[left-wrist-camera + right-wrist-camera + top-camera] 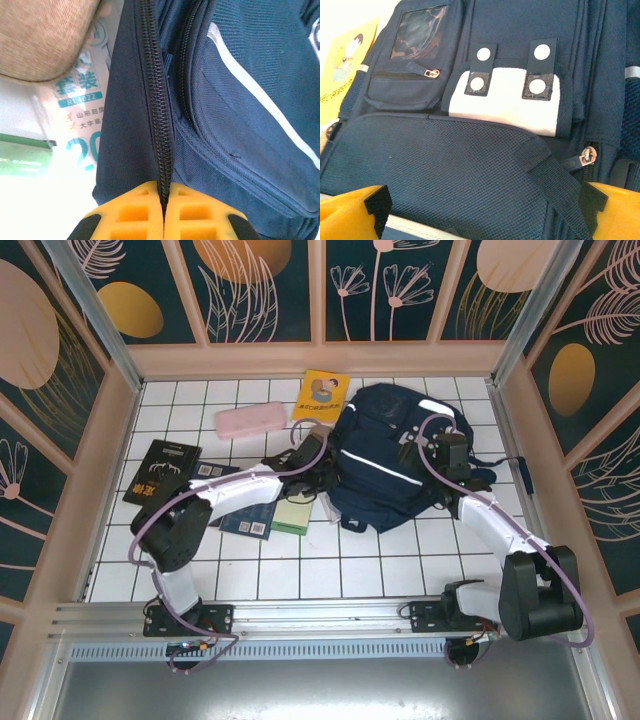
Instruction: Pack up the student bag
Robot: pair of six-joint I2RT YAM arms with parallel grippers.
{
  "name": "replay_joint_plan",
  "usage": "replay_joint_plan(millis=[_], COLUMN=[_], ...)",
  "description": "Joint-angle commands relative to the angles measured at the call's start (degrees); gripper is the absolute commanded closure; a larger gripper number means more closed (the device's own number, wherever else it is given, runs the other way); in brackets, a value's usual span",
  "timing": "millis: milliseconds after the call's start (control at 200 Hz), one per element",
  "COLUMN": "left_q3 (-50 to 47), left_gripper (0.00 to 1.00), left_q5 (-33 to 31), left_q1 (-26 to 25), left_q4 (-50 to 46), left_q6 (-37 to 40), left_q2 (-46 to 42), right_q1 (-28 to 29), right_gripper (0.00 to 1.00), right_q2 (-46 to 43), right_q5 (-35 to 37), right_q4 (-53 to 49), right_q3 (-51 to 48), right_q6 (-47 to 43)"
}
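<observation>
The student bag (395, 460), a navy-blue backpack with white stripes, lies on the white tiled table right of centre. My left gripper (316, 447) is at the bag's left edge. In the left wrist view its yellow fingers (135, 210) are shut on the black zipper (157, 100) that runs along the bag (240, 100). My right gripper (442, 452) hangs over the bag's right side. Its yellow fingers (345, 215) stand wide open in the right wrist view, above a dark mesh strap (460, 165) with nothing between them. A small zip pocket (410, 70) and white panel (505, 100) lie beyond.
A pink pencil case (250, 421), yellow book (322, 395), black book (160, 472), green notebook (292, 515) and blue book (245, 522) lie left of the bag. A white packet with teal print (82, 100) sits by the zipper. Wooden walls (100, 470) ring the table.
</observation>
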Motion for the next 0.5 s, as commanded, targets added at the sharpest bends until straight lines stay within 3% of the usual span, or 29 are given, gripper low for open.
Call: replay_joint_plan(millis=[0, 150, 360, 495], left_q3=[3.2, 7.1, 8.5, 10.5], left_gripper=[1.00, 1.00, 1.00, 1.00], left_q5=[-5.8, -14.3, -16.4, -18.1], left_q1=[-0.2, 1.5, 8.8, 12.4], left_q4=[-7.5, -16.9, -17.8, -16.9], left_q6=[3.7, 9.7, 18.4, 25.0], left_q2=[-7.7, -9.6, -11.8, -8.9], right_q1=[0.0, 0.4, 2.1, 4.6], right_gripper=[0.01, 0.01, 0.01, 0.01], right_q2=[-0.9, -0.8, -0.3, -0.3], right_q5=[0.1, -1.0, -2.1, -4.1], right_q4=[0.0, -0.4, -1.2, -0.5], right_q3=[-0.3, 0.1, 0.5, -0.6], right_q6=[1.1, 1.2, 1.1, 1.3])
